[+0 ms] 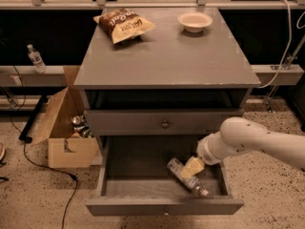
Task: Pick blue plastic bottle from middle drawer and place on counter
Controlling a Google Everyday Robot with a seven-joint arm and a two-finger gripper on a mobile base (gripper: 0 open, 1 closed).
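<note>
The blue plastic bottle [178,169] lies on its side in the open middle drawer [164,205], right of the middle, with its cap toward the front right. My gripper [193,167] reaches down into the drawer from the right and is still open above the bottle, coming down to it. The white arm [248,140] comes in over the drawer's right side. The bottle rests on the drawer floor. The grey counter [167,56] is the cabinet's top, above the drawers.
A chip bag [125,24] and a white bowl [194,20] sit at the back of the counter. A shallow drawer with a round knob [165,124] is shut above. An open cardboard box [66,144] stands left of the cabinet. Another clear bottle [35,58] stands on the left ledge.
</note>
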